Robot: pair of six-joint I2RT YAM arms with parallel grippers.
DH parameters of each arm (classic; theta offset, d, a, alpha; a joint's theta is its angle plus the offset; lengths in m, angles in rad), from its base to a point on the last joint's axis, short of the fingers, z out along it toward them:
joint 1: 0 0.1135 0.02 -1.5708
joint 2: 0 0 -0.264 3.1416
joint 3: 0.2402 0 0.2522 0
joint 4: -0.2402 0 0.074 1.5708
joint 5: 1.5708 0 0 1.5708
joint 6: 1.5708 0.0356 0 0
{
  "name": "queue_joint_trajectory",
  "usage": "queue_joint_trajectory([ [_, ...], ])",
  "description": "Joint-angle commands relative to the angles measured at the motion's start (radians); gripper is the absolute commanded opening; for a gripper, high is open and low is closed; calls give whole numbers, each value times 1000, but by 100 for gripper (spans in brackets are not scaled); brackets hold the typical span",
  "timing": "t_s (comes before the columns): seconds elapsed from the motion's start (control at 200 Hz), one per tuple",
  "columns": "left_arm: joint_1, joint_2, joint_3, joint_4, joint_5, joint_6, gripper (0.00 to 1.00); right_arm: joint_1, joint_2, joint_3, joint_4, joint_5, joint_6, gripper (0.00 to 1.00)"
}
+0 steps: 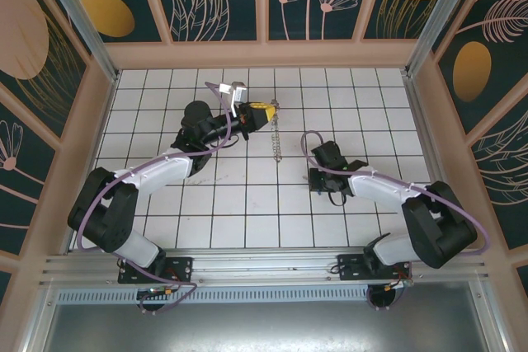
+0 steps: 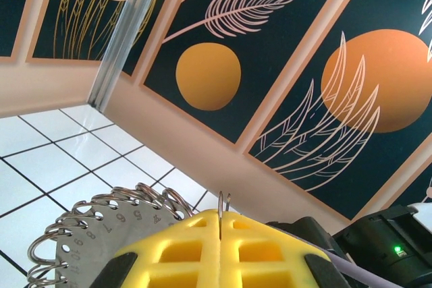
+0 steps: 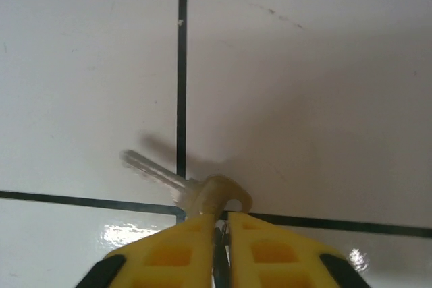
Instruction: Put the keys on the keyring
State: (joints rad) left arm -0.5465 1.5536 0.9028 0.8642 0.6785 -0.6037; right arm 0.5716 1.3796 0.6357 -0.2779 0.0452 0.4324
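My left gripper (image 1: 264,110) is raised over the far middle of the tiled floor. Its yellow fingers are shut on a thin metal wire ring, the keyring (image 2: 221,204), which sticks up between the tips (image 2: 221,219). A numbered metal disc with wire rings, seen edge-on from above, extends from beside that gripper toward the near side. My right gripper (image 1: 317,177) points down close to the floor. In the right wrist view its fingers (image 3: 221,217) stand a narrow gap apart. A key (image 3: 214,193) lies at their tips, its brass-coloured head against them and its blurred blade (image 3: 148,168) pointing left across a tile line.
A grey numbered disc (image 2: 81,237) carrying several wire rings sits just left of my left fingers. Peach walls (image 1: 264,55) with dark patterned panels enclose the white tiled floor (image 1: 247,204). Both arm bases stand at the near rail (image 1: 264,265).
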Motion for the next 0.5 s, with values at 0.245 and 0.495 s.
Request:
queue_joint_trajectory([
  [0.245, -5, -10, 2, 64, -2, -4, 0, 4, -43, 64, -55, 8, 78, 28],
  [0.495, -5, -11, -1, 64, -2, -1, 0, 15, -60, 46, -97, -21, 174, 23],
])
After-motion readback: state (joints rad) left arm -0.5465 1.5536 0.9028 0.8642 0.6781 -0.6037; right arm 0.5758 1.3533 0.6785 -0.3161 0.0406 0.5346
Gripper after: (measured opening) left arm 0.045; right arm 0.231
